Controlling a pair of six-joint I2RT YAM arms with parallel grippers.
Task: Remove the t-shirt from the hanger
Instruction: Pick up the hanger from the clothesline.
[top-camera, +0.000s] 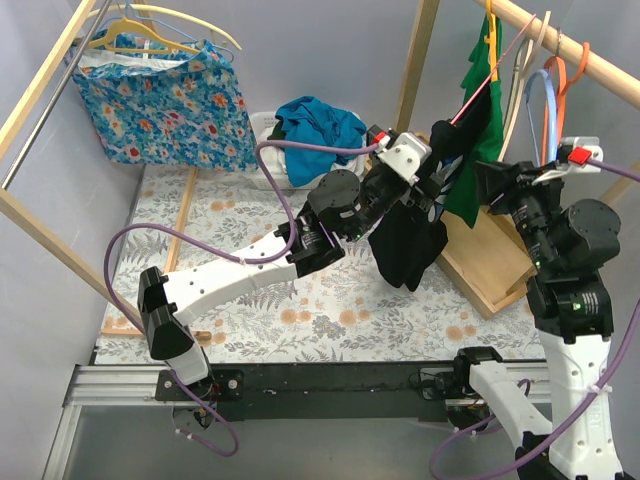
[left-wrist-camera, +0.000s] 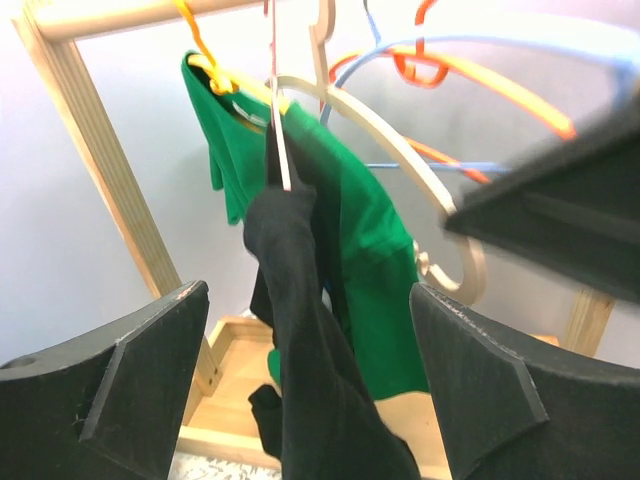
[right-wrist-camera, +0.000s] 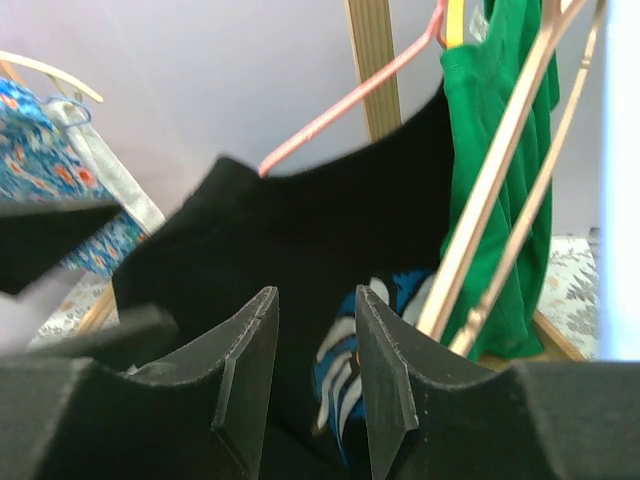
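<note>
Black tee (top-camera: 405, 245) print (right-wrist-camera: 338, 345) half hidden behind R gripper (right-wrist-camera: 317, 297), unreadable. L gripper (left-wrist-camera: 305, 305) wide apart, R narrowly apart; both empty.

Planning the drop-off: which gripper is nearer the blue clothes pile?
Left. The left gripper sits right of the blue clothes pile; the right gripper farther right, past the green shirt.

Pale lilac-grey walls (top-camera: 300, 60) behind and at left, evenly lit. Surface (top-camera: 250, 320) covered with leaf-and-flower print cloth. Light wooden frame: upright post (top-camera: 418, 60) at back, slanting rail (top-camera: 590, 55) upper right. Low wooden tray (top-camera: 495, 275) at right. Black metal rail (top-camera: 320, 385) along near edge
</note>
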